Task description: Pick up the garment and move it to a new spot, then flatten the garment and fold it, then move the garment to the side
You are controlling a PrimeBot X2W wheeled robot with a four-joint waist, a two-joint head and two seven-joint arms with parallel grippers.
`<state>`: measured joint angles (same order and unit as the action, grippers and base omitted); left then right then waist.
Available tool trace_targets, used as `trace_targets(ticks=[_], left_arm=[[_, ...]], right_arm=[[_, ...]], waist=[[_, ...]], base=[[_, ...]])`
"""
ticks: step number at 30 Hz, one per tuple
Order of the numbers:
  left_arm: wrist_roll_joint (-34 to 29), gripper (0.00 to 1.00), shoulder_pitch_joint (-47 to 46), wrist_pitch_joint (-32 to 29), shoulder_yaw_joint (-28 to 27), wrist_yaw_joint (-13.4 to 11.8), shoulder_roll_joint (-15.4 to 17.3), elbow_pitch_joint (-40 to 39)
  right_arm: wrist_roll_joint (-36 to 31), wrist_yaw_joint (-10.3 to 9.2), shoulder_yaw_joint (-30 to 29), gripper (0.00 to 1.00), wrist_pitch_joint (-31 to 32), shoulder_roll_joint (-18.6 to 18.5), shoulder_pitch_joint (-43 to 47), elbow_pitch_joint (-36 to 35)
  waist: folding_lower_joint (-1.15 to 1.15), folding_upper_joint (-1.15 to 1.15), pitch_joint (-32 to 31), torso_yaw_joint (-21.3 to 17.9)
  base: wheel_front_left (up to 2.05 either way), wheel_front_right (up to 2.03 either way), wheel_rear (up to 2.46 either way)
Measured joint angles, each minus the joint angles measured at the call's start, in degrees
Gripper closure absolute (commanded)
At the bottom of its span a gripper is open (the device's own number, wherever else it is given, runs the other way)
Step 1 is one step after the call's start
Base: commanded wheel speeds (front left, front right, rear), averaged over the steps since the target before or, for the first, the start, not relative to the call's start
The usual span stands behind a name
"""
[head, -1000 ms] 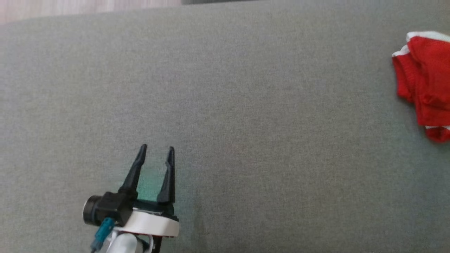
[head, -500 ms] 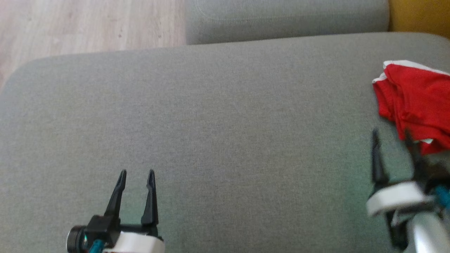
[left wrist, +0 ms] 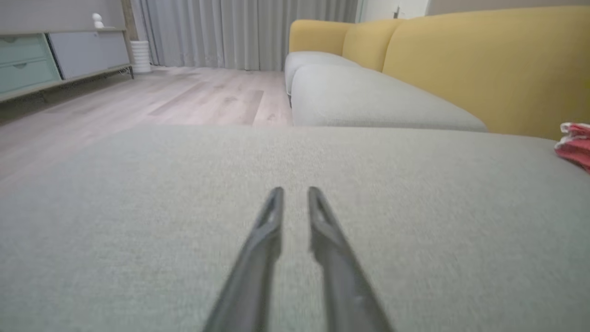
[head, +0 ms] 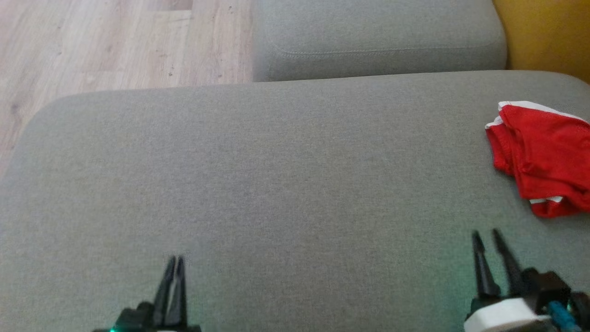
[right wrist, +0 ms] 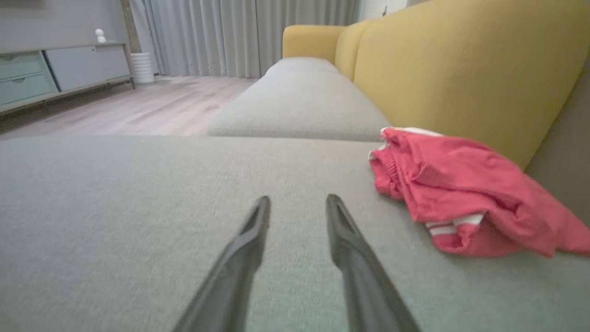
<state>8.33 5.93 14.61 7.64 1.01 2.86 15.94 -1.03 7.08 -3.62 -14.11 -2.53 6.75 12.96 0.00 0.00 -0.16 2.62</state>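
Observation:
The garment [head: 544,157] is a crumpled red piece with white trim, lying near the right edge of the grey sofa cushion [head: 276,175]. It also appears in the right wrist view [right wrist: 461,193] and at the far right of the left wrist view [left wrist: 574,143]. My right gripper [head: 485,234] hovers low over the cushion just short of the garment and to its left, open with nothing between the fingers [right wrist: 297,198]. My left gripper [head: 175,260] sits far to the left at the bottom edge, with only a narrow gap between its fingers [left wrist: 295,191] and nothing in it.
Behind the cushion lies a second grey seat cushion [head: 378,41], with the yellow sofa back [head: 548,37] to the right. Wooden floor [head: 101,46] lies beyond the cushion's far left edge. A low cabinet [left wrist: 55,60] and curtains [left wrist: 239,32] stand far off.
The head camera has tilted, so the floor and the far cushion now show. Both grippers' jaws have narrowed, the left one almost together. The right gripper came into view.

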Motion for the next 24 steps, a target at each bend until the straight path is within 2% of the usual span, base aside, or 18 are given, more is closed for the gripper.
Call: trace_targets(ticks=[3,24], left_arm=[[0.98,1.0,1.15,-0.44,0.0,0.02,0.0,1.57],[15.03,1.0,0.15,-3.92,-1.79,1.02,-0.01,1.49]], right_arm=[[0.79,0.0,0.0,1.0,0.29,0.05,0.71,1.86],[16.5,-0.02,-0.45,1.0,3.64,0.07,0.39,1.92]], waist=[[0.0,0.0,-0.01,-0.04],[0.0,0.0,0.06,-0.49]], base=[[0.0,0.0,0.0],[0.0,0.0,0.0]])
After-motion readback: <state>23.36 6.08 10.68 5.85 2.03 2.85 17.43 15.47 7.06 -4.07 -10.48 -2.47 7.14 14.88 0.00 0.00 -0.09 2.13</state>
